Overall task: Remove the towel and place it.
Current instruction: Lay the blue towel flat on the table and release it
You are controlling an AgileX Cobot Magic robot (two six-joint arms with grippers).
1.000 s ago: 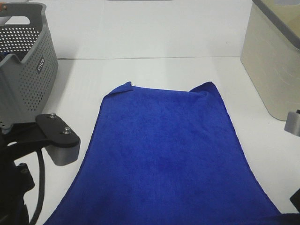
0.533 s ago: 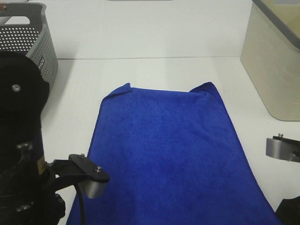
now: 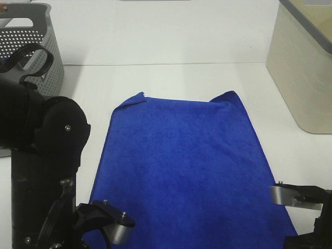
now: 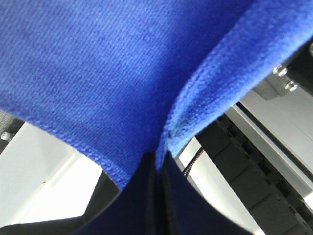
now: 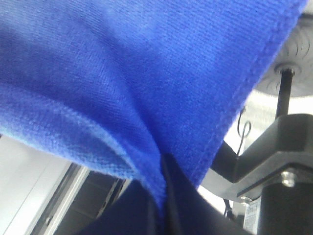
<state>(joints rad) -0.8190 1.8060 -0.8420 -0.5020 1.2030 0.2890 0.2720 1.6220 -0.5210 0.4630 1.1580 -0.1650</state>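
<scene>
Tabletop (image 3: pixel 171 78) white and wide, towel (image 3: pixel 181 166) spread flat down its middle, long axis running straight away from the robot, far corners resting toward the back. The near edge comes right to the arms. The left hand (image 4: pixel 158 160) is pressed shut on the left near corner, and the right hand (image 5: pixel 164 169) pinches the right one.

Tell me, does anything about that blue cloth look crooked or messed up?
Only slightly. The towel lies mostly flat, but its far left corner is folded over and its far right corner is puckered.
</scene>
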